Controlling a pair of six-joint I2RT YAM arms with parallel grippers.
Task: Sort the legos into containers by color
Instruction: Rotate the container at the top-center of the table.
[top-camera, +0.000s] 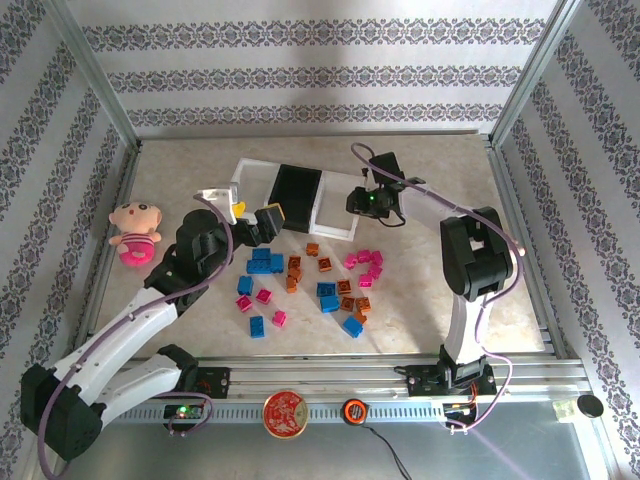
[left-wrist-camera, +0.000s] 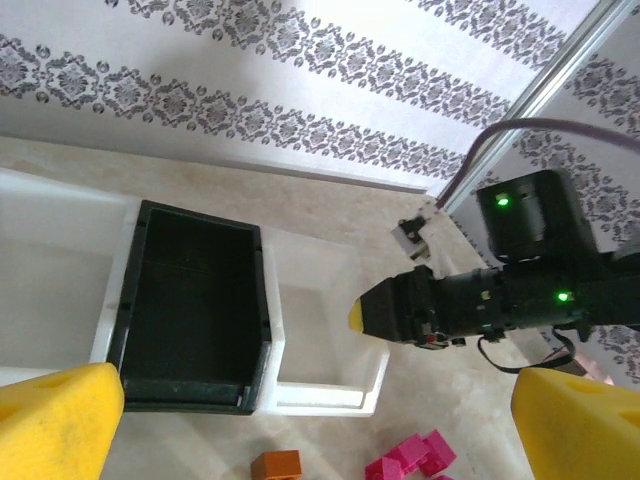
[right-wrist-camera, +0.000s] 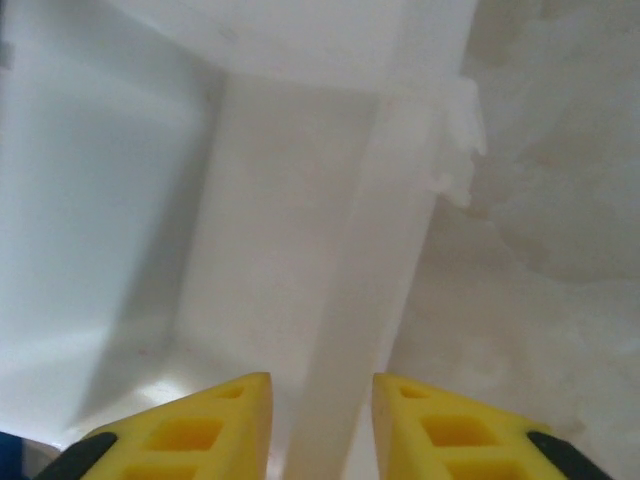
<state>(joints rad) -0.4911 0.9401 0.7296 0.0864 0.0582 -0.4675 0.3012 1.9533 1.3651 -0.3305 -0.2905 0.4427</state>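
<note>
The containers stand at the back middle: a white bin (top-camera: 257, 178), a black bin (top-camera: 296, 196) and a second white bin (top-camera: 336, 206). Blue, magenta and orange legos (top-camera: 305, 290) lie scattered on the table in front of them. My left gripper (top-camera: 252, 218) hovers open at the black bin's near left corner, with nothing between its yellow fingers (left-wrist-camera: 55, 420). From the left wrist I see the black bin (left-wrist-camera: 190, 300), the right white bin (left-wrist-camera: 320, 320), an orange lego (left-wrist-camera: 277, 465) and magenta legos (left-wrist-camera: 410, 458). My right gripper (right-wrist-camera: 322, 420) is closing and straddles the right white bin's wall (right-wrist-camera: 385, 260).
A pink plush doll (top-camera: 135, 232) lies at the left side of the table. Metal frame posts and patterned walls close in the table on three sides. A round red disc (top-camera: 287, 412) sits on the front rail.
</note>
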